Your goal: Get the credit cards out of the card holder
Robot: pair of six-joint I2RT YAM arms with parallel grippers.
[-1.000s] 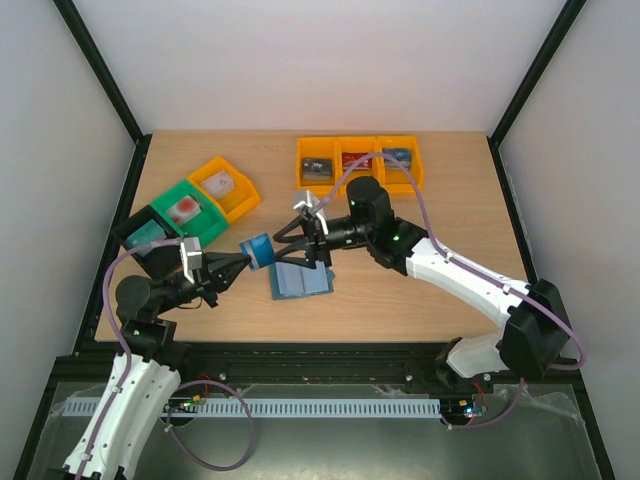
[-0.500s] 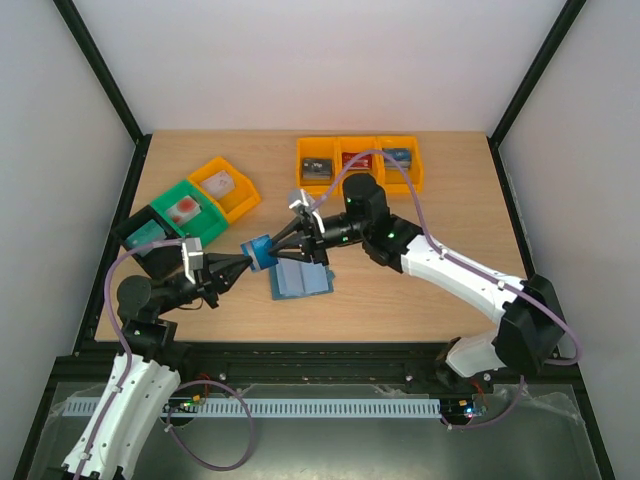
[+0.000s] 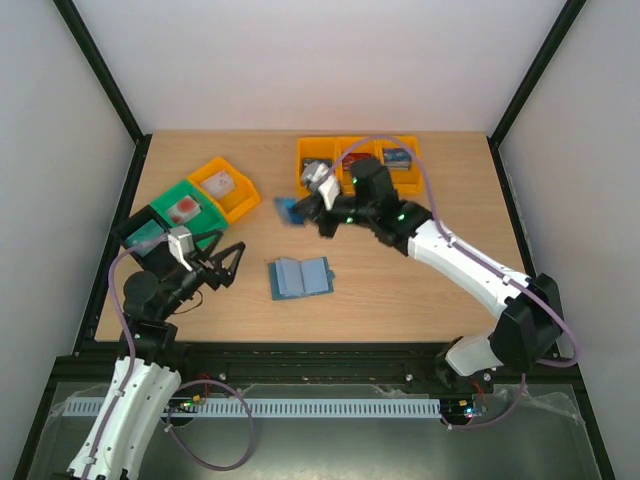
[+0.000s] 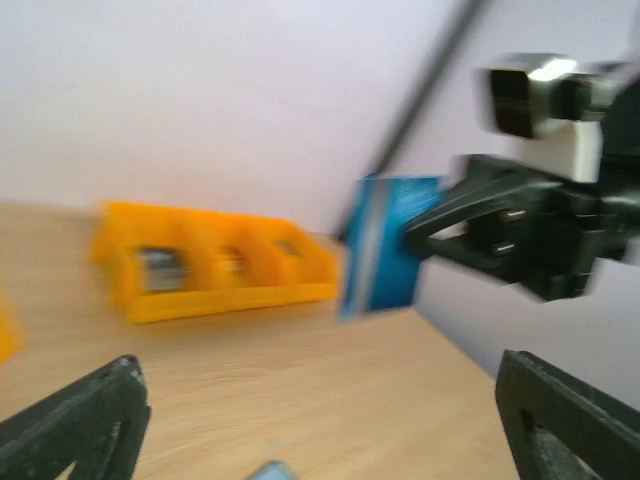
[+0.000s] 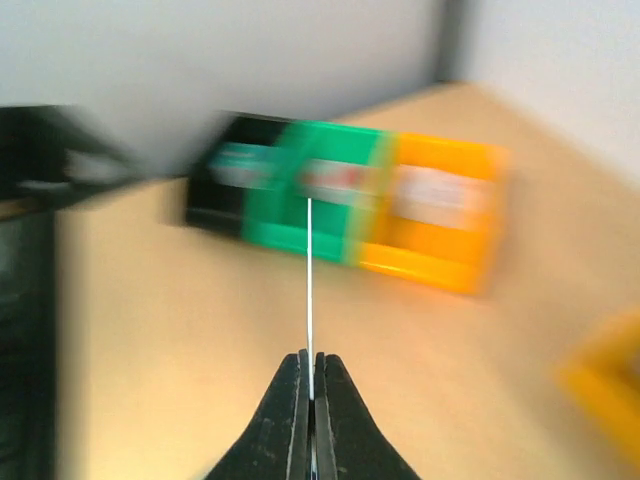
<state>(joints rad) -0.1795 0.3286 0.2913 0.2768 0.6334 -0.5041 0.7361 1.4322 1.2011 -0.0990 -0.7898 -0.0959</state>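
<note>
One blue card (image 3: 288, 211) is out, pinched by the right fingers (image 5: 290, 400) over the far desk (image 3: 400, 290). The card holder (image 3: 300, 278) lies open nearer (more inside? cannot tell). The left fingers (image 4: 80, 420) are spread.

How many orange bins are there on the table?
4 orange bins: three side by side at the back, one at the left beside the green bin.

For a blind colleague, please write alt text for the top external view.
The right gripper holds a blue card near the three orange bins, while the left gripper is open and empty. The teal card holder lies open on the table between the arms.
</note>
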